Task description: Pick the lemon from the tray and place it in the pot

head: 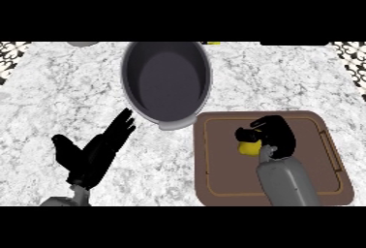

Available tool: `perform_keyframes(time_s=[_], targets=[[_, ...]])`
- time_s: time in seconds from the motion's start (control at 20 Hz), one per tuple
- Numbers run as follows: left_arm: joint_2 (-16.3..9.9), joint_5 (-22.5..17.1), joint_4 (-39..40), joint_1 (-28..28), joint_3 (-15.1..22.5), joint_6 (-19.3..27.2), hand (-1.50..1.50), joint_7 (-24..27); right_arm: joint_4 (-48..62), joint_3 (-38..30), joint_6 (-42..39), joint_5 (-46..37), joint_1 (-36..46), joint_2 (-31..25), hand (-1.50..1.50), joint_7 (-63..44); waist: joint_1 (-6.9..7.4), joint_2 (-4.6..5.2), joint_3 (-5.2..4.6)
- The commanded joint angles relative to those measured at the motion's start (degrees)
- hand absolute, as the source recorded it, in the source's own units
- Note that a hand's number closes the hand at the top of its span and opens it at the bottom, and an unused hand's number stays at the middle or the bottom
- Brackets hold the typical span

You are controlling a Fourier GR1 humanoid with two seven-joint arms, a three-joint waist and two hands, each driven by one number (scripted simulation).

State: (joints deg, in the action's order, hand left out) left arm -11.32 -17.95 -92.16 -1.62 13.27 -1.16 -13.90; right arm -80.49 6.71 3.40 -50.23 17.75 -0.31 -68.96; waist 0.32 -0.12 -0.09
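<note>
Grey pot (pixel 166 80) on the marble tabletop (pixel 64 97), brown tray (pixel 214 189) beside it, right robot hand (pixel 270 133) curled around the yellow lemon (pixel 248 147) over the tray, left robot hand (pixel 97 150) resting with straight fingers

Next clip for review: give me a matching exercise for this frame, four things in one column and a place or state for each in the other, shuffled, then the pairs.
Things
1. lemon
2. pot
3. left hand
4. tray

Places or states
A. open, over bare counter
B. brown, at the view's lower right
C. nothing inside
D. under the curled right hand

Pairs: 1-D, 2-C, 3-A, 4-B
</note>
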Motion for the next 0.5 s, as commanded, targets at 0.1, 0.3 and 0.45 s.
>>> perform_keyframes(time_s=[0.1,0.3,0.45], targets=[[-0.9,-1.4,-0.5,0.6,-1.8,-2.3,0.0,-0.5,-1.6,1.4,0.5,-2.6,-0.2,0.3,1.5,-10.6,-0.32,-0.02,0.06],[-0.1,0.2,-1.3,-0.5,-0.1,-1.3,0.0,-1.6,5.2,4.5,-12.6,6.5,4.3,-5.9,1.5,17.2,1.43,0.39,0.18],[0.6,-0.3,-0.3,-0.8,0.4,-1.9,0.0,-1.3,3.6,14.5,-20.8,7.4,4.6,-8.1,1.5,31.2,3.32,0.74,0.18]])
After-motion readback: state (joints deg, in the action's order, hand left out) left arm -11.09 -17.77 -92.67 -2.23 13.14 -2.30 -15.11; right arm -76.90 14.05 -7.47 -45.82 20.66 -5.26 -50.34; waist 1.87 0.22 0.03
